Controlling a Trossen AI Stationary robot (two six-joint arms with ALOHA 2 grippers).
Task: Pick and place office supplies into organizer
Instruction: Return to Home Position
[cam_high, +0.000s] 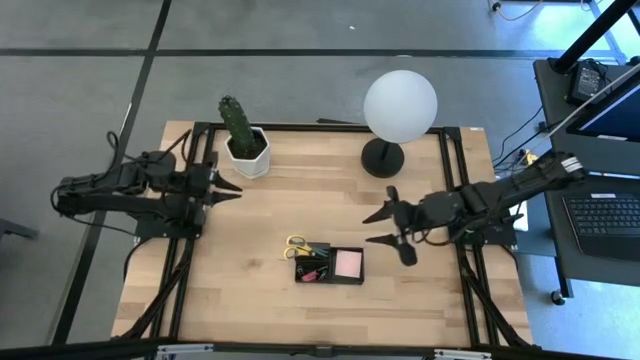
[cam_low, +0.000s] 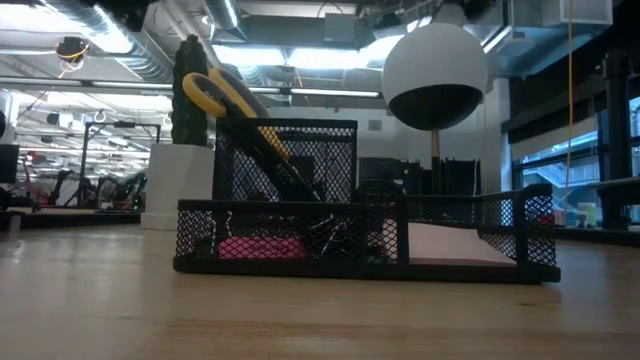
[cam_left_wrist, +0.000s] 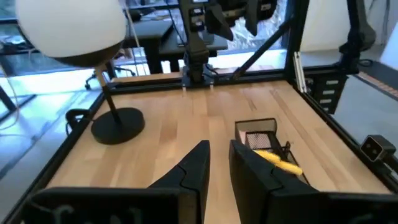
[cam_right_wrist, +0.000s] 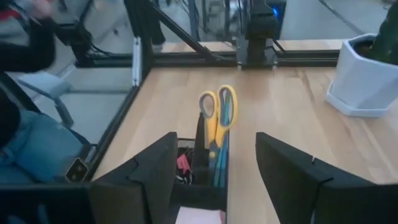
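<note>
Count: 1 organizer (cam_low: 195, 228), 1 scissors (cam_high: 296, 242), 1 pink sticky pad (cam_high: 347, 263). Also 1 potted cactus (cam_high: 238, 124), 1 globe lamp (cam_high: 400, 105). Pens inside: can't count.

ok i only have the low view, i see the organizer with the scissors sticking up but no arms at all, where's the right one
Observer: The right gripper hangs off to the organizer's right, clear of it, jaws half open and empty.
Operator: and the left
Observer: The left gripper is out on the left side, beside the cactus pot, far from the organizer.
Operator: sticky notes ended up where
Observer: The pink sticky notes lie flat in the compartment on the right arm's side.
</note>
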